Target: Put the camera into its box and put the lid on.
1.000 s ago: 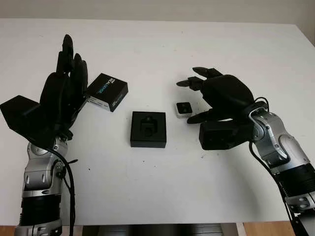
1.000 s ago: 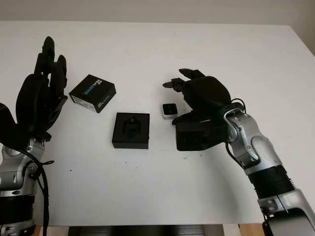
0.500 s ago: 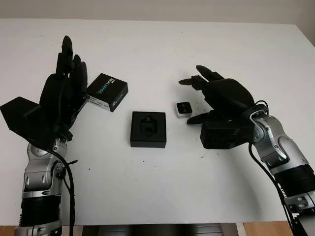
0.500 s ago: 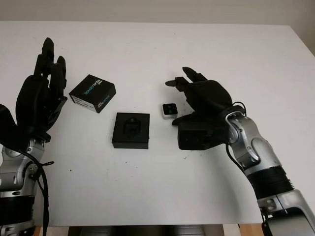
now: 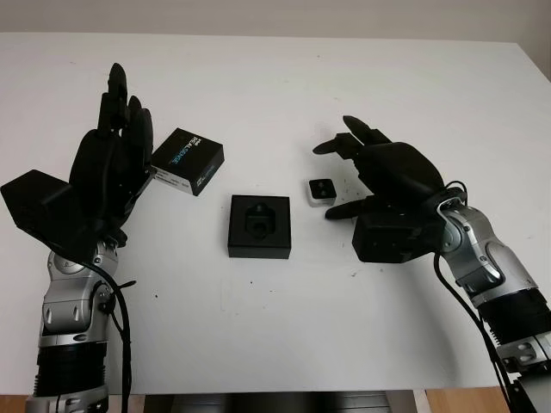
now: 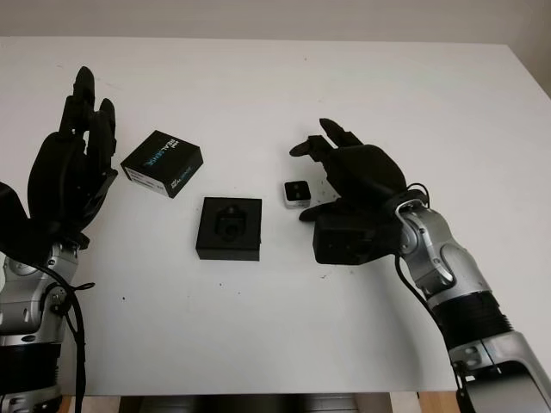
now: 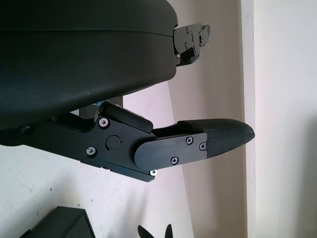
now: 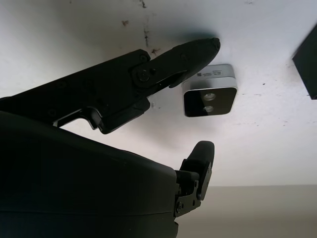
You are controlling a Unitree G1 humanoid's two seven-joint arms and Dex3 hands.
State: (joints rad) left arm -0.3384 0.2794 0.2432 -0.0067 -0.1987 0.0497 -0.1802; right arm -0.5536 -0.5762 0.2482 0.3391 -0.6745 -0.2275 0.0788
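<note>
Camera (image 5: 321, 191) lay on the table (image 5: 284, 327), just right of the open box (image 5: 260, 226). Right hand (image 5: 387, 172) hovered beside it, open, holding nothing. Left hand (image 5: 108, 168) was open, raised near the lid (image 5: 187, 160).

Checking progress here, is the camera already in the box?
No, the camera lies on the table beside the open box, next to the right hand.

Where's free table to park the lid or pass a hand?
Free: the table's far strip beyond the lid and camera, and the near strip in front of the box. Crowded: the middle row, left hand beside the lid, open right hand beside the camera.
</note>
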